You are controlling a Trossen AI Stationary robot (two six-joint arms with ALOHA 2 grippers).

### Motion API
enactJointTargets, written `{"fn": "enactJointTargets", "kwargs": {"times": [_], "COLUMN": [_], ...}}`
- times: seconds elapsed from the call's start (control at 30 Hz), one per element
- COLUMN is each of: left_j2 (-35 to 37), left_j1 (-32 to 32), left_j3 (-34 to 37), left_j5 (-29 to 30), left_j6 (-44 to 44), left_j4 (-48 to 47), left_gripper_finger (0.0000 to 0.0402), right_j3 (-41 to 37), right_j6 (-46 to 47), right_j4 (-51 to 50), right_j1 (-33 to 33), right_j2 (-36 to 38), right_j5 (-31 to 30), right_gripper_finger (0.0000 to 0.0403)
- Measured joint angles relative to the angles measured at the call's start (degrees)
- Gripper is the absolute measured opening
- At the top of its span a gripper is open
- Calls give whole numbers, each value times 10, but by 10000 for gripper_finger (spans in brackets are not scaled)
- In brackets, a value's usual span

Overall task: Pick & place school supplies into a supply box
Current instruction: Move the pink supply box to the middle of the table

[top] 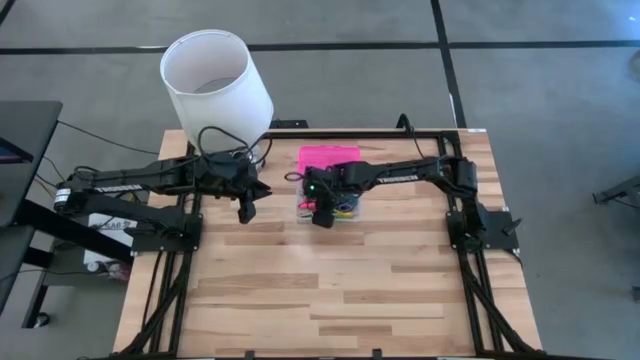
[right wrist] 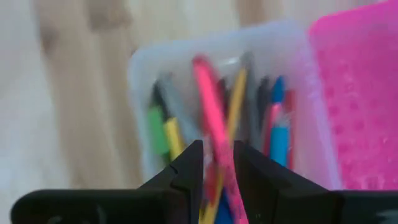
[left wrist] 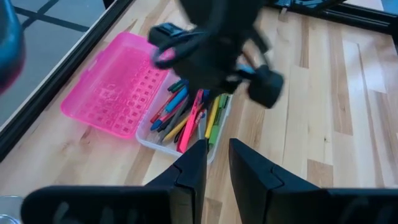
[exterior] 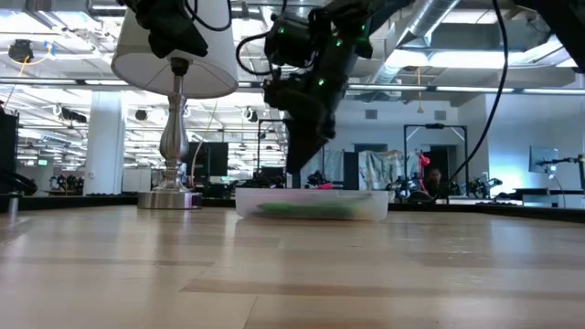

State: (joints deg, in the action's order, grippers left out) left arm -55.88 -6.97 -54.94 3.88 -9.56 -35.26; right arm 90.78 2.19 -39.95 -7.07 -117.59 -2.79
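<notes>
Over the supply box [top: 335, 205] near the table's far middle, the right gripper [top: 322, 215] hangs low, its arm reaching in from the right side with the wrist bent down. In the right wrist view its fingers [right wrist: 186, 168] stand a little apart with a pink pen [right wrist: 214, 121] running between them; whether they pinch it, cannot tell. The left gripper [top: 246, 208] sits just left of the box, arm stretched across from the left edge, fingers pointing down toward the wood. Its two fingertips [left wrist: 193, 165] show a narrow gap with nothing between them.

Box: clear plastic base, rectangular, rounded corners; bright pink lid [top: 329, 157] with a perforated grid texture, flipped open flat on the far side. Inside lie the school supplies [left wrist: 189, 115]: thin sticks in pink, yellow, green, blue, orange, packed lengthwise. Table [top: 330, 290] is pale butcher-block wood in strips, with a black frame rail.

Low view shows the box's shallow clear wall with green through it, plus a lamp [exterior: 175, 100] with metal stem and white shade; from above the shade's round rim and side show. Left wrist view catches blue-handled scissors [left wrist: 171, 34] at the box's far end, partly behind the right arm.
</notes>
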Motion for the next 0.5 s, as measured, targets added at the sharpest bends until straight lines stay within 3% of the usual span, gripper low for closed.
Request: {"fn": "enactJointTargets", "kwargs": {"times": [0.5], "left_j2": [0], "left_j1": [0], "left_j3": [0], "left_j5": [0], "left_j6": [-4], "left_j4": [-5], "left_gripper_finger": [61], "right_j3": [-2], "right_j6": [178], "right_j4": [-8], "right_j1": [-47], "right_j2": [-21], "right_j5": [14], "right_gripper_finger": [81]}}
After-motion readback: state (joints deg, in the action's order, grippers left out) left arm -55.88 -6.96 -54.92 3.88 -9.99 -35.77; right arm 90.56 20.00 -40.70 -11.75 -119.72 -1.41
